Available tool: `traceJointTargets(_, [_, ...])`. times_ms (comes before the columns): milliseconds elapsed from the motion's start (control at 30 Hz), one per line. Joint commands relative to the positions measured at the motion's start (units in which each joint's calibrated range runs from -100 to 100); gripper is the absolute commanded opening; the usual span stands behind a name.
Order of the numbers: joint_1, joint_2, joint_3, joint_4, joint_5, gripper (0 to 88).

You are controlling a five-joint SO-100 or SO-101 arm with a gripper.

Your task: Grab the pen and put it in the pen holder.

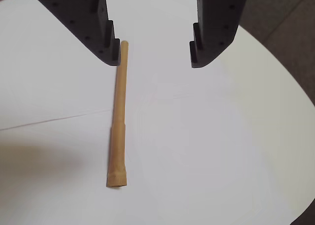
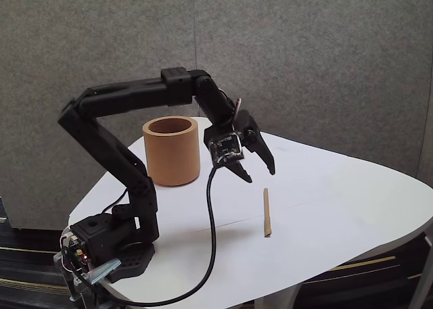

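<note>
Here, the gripper (image 1: 155, 57) is held spread apart above the pen (image 1: 118, 119), which is laid flat on the white table (image 2: 338, 201), well apart from the pen holder (image 2: 172, 152).

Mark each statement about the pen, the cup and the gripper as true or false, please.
1. The pen lies flat on the white table. True.
2. The gripper is shut on the pen. False: its jaws stand open, and the pen lies free on the table.
3. The cup stands upright. True.
4. The pen is inside the cup. False: it lies on the table, apart from the cup.
5. A black cable hangs from the arm. True.
</note>
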Motion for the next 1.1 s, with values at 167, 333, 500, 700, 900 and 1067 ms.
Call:
traceJointTargets(167, [0.3,12.4,-3.0,-11.2,-0.3,20.0])
traceJointTargets(333, [0.3,16.7,-2.5,-12.1,-1.3,20.0])
traceJointTargets(500, [0.3,20.3,-2.4,-14.6,-3.8,20.0])
traceJointTargets(700, [-1.8,23.9,-2.3,-14.0,-5.0,20.0])
traceJointTargets(900, [-2.4,24.9,-2.3,-14.0,-6.2,20.0])
traceJointTargets(1067, [-2.4,25.5,-2.3,-13.9,-6.2,20.0])
